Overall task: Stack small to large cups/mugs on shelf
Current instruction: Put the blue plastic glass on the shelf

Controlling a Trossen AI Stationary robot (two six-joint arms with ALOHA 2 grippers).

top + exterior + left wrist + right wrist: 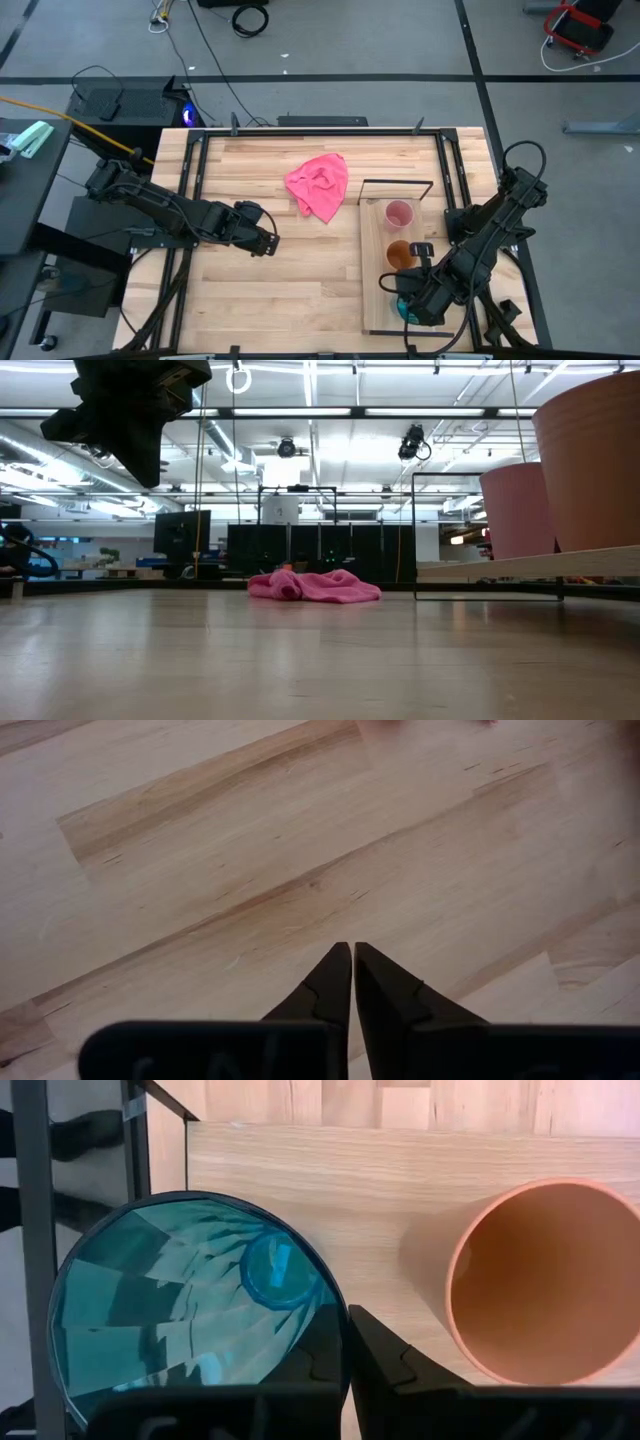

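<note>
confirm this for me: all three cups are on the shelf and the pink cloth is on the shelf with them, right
Not quite. The high view shows the pink cloth on the tabletop, beside the shelf, not on it. The pink cup, orange cup and teal cup are on the shelf.

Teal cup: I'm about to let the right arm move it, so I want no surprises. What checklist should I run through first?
1. Right hand grips the teal cup: closed on the rim, one finger inside, one outside. Ok.
2. Teal cup is lifted clear of the shelf: cannot tell.
3. Orange cup is empty with its mouth clear: ok.
4. Pink cup is upright on the shelf, apart from the orange cup: ok.
5. Left hand is out of the way: shut, over bare tabletop away from the shelf. Ok.
6. Pink cloth is off the shelf: ok.
</note>
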